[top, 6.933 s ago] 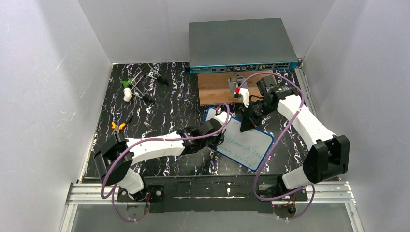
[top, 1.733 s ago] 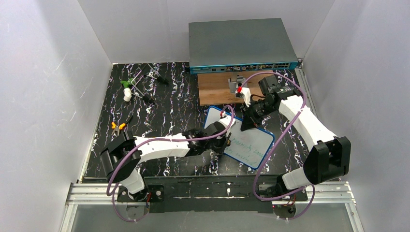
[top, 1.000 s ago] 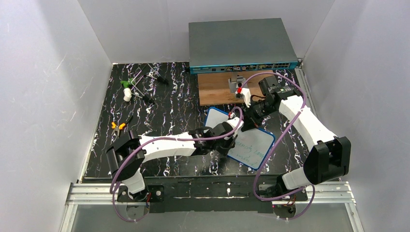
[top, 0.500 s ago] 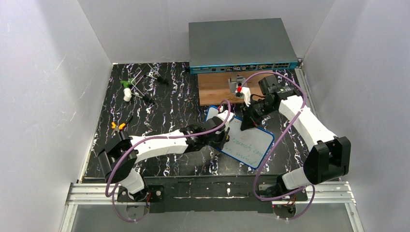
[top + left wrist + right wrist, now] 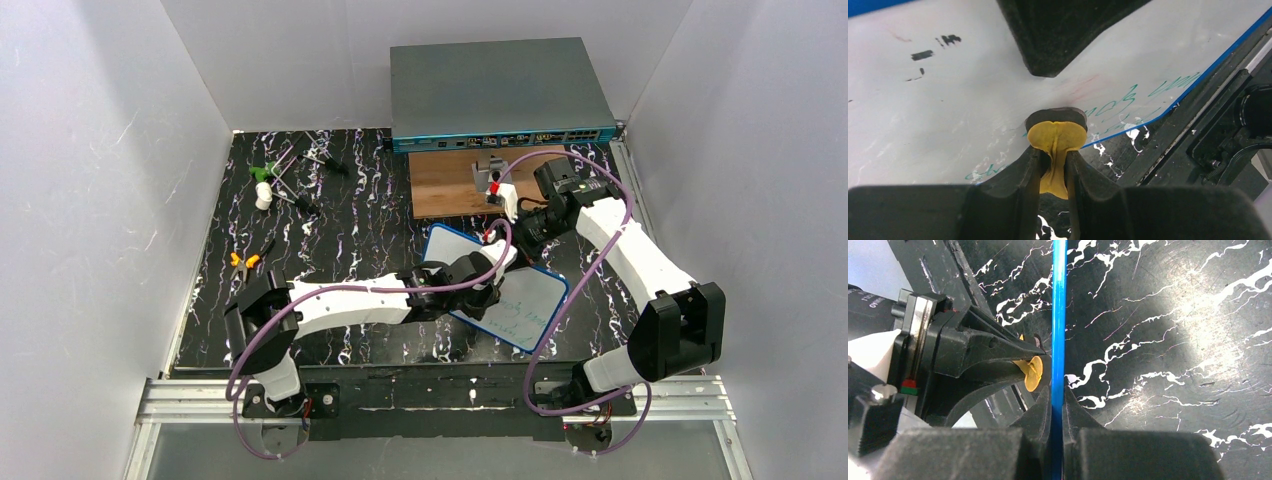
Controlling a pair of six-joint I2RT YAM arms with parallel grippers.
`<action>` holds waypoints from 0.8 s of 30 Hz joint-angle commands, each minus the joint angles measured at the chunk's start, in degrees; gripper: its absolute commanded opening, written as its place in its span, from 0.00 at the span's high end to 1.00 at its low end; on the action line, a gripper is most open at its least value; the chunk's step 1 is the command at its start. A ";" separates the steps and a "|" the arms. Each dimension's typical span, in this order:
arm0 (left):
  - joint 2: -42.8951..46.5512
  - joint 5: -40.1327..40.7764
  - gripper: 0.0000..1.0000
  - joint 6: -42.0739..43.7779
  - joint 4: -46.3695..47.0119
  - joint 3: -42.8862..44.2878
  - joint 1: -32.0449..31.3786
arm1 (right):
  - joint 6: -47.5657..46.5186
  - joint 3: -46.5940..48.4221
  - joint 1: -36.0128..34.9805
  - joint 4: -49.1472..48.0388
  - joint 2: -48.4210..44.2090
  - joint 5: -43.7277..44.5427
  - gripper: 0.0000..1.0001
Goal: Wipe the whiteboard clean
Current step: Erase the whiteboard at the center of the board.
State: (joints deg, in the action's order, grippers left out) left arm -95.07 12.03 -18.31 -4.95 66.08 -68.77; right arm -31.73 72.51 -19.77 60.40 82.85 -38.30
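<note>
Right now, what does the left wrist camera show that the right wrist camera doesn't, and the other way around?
Only the left wrist view shows the face of the small white rectangular whiteboard with a blue rim, with green handwritten lines near its edge. Only the right wrist view shows that rim edge-on, pinched between the right fingers, with the black white-veined tabletop beside it. Both show the small yellow wiping pad clamped in the left fingers at the board.
</note>
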 commanded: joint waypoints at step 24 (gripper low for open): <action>1.13 -1.23 1.00 -0.20 3.27 -1.43 0.40 | -0.74 -0.09 -0.72 2.54 -0.93 -3.62 0.99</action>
State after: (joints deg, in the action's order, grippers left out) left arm -92.05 11.94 -20.32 -3.16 58.98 -67.09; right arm -31.68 72.49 -19.68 60.49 82.85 -38.35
